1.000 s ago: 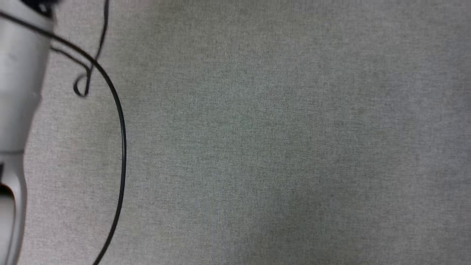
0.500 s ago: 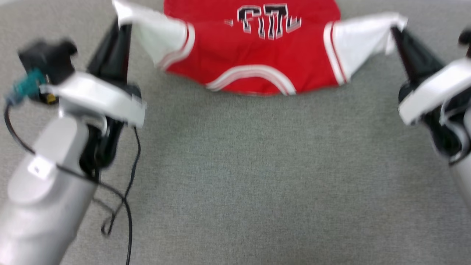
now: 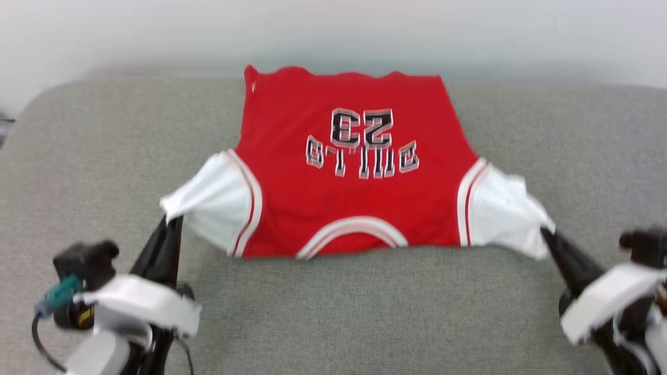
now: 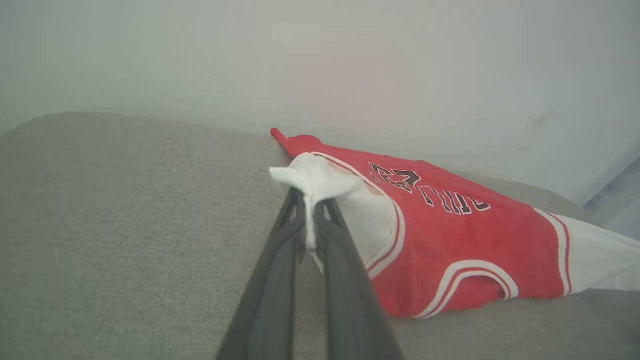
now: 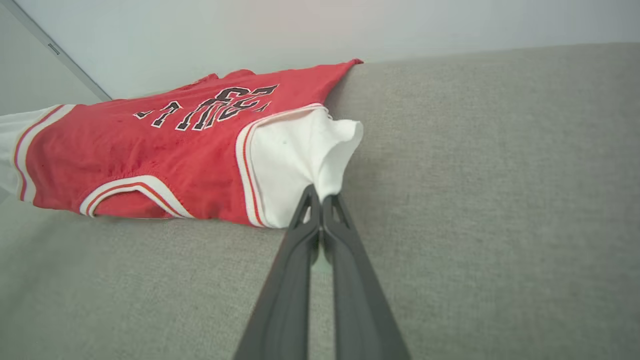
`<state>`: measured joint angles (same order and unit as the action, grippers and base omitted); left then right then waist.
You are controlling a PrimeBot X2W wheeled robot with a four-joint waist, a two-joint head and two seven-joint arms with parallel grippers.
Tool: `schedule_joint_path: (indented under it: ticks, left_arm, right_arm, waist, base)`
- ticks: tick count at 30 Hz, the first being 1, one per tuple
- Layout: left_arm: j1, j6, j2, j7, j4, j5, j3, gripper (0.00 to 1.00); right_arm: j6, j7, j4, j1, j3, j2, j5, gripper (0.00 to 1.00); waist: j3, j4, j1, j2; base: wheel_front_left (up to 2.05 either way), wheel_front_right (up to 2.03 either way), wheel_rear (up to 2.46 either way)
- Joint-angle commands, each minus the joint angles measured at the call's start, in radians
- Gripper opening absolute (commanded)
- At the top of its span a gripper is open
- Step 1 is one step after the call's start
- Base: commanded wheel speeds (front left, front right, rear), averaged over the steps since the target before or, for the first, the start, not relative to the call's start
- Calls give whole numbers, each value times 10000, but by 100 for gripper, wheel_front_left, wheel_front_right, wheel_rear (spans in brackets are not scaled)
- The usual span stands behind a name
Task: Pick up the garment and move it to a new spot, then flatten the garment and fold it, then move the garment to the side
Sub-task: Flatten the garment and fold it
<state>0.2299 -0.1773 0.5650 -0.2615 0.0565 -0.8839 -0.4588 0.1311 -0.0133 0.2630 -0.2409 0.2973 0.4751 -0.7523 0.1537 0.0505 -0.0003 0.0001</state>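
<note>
Raised since a moment ago, the head view now frames the whole red jersey T-shirt (image 3: pixel 344 198) print-up on the grey cushion (image 3: pixel 365 312), left gripper (image 3: pixel 169 221) and right gripper (image 3: pixel 547 234) each clamped on a white sleeve, seemingly stretching it flat

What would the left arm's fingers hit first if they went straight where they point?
The left gripper is shut on the white sleeve of the red jersey T-shirt; it would push into that sleeve first. Depth beyond unclear.
</note>
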Motion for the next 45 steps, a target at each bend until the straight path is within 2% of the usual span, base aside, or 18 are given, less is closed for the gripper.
schedule_joint_path:
  ticks: [1,10,19,25,30,32,33,39,45]
  left_arm:
    - [-529,-97,97,-49,-159,-93,73,0]
    - [-2571,-471,233,-47,-518,-375,296,0]
    - [-4049,-796,288,-33,-486,-701,478,0]
    - [-4602,-795,225,-45,-488,-599,572,0]
    - [-4345,-729,84,-51,-533,-434,534,0]
    - [-4221,-727,27,-51,-568,-329,520,0]
    - [-4174,-724,-7,-52,-596,-280,502,0]
    - [-3889,-768,-267,-46,-771,80,361,0]
    - [-3574,-769,-603,-46,-1096,557,515,0]
  right_arm:
    - [-7,147,-285,717,-252,-113,148,0]
    - [-9,1168,-1498,3706,-1689,-575,778,0]
    - [-10,1775,-2107,5765,-2350,-1025,1211,0]
    - [-10,2154,-2378,6539,-2667,-1118,1296,0]
    - [-10,2275,-2562,6323,-2902,-1330,1306,0]
    - [-10,2258,-2726,6141,-3221,-1371,1288,46]
    - [-10,2293,-2845,6055,-3312,-1367,1311,100]
    - [-7,2468,-3874,5397,-3760,-1195,1530,100]
    - [-7,2810,-4891,3654,-4343,-371,1774,100]
  waist:
    - [-350,98,3,-1]
    - [-910,236,3,-1]
    - [-1279,258,3,-1]
    - [-1398,297,3,-1]
    - [-1443,328,3,-1]
    - [-1447,342,3,-1]
    - [-1442,347,3,-1]
    - [-1335,457,3,-1]
    - [-900,620,3,-1]
  base:
    - [0,0,0]
    - [0,0,0]
    - [0,0,0]
    - [0,0,0]
    - [0,0,0]
    - [0,0,0]
    - [0,0,0]
    - [0,0,0]
    - [0,0,0]
